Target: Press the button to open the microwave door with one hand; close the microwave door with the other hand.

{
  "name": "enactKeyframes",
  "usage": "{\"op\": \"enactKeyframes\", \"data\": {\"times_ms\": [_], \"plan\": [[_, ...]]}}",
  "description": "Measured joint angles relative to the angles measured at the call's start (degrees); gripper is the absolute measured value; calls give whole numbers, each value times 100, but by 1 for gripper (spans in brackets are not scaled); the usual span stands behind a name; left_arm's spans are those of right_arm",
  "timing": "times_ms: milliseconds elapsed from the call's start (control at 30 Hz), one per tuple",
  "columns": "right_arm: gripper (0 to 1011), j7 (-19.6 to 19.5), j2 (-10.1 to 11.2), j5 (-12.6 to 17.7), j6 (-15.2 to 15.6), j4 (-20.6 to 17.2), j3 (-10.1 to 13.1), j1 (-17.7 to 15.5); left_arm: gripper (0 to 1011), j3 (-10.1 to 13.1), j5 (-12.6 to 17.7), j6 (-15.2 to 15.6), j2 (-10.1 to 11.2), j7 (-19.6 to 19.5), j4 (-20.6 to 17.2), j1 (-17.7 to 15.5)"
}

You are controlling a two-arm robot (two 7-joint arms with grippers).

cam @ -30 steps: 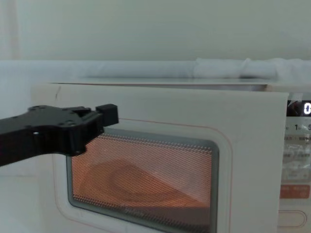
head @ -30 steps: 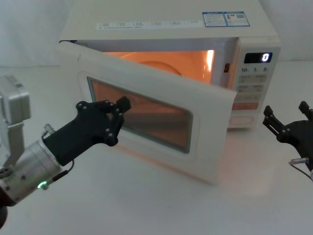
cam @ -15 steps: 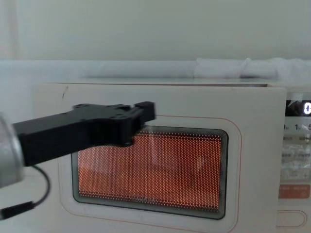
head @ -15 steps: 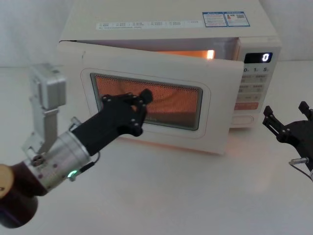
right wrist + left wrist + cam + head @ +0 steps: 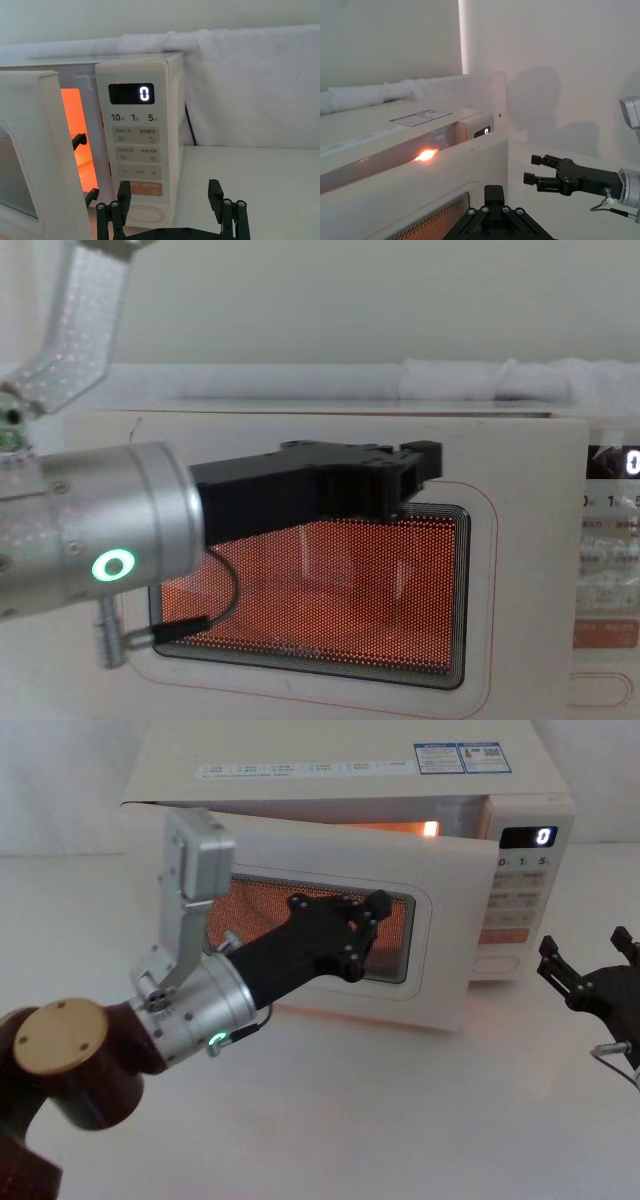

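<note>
The microwave [image 5: 520, 780] sits at the back of the white table [image 5: 400, 1120], front facing the robot, long axis running left-right. Its door [image 5: 445, 955] is hinged on the robot's left and still ajar: long axis left-right, free right edge standing clearly out from the body. Orange light shows through that gap and through the window mesh [image 5: 400, 600].

The left gripper [image 5: 372, 912] reaches across the door face with its fingertips clear of the window. Its fingers are together. A silver wrist with a green ring light [image 5: 113, 566] sits behind it.

The right gripper [image 5: 170, 202] hangs low to the right of the microwave, fingers spread, holding nothing, facing the keypad strip. The button [image 5: 142, 214] is at the bottom of that strip, long axis left-right, just below the orange-red key [image 5: 145, 189]. The display [image 5: 131, 93] reads 0.

Vs 1.0 s ago: the door has swung from well ajar to less ajar, and the left arm has pushed further forward and to the right. The right gripper has not moved.
</note>
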Motion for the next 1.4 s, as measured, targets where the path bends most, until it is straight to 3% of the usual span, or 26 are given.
{"op": "enactKeyframes", "data": {"times_ms": [200, 633, 833, 1133, 1267, 1400], "plan": [[1000, 0, 0, 0, 0, 0, 0, 0, 0, 276, 28, -23, -202, -6, 410, -482], [1000, 0, 0, 0, 0, 0, 0, 0, 0, 418, 107, -422, -702, 199, 1003, -1025], [1000, 0, 0, 1, 0, 0, 0, 0, 0, 498, 106, -497, -812, 111, 1171, -1198], [1000, 0, 0, 0, 0, 0, 0, 0, 0, 444, -148, -1172, -940, -228, 1092, -1208], [1000, 0, 0, 0, 0, 0, 0, 0, 0, 425, -252, -1199, -886, -289, 938, -1153], [1000, 0, 0, 0, 0, 0, 0, 0, 0, 415, -396, -1116, -693, -343, 670, -1020]]}}
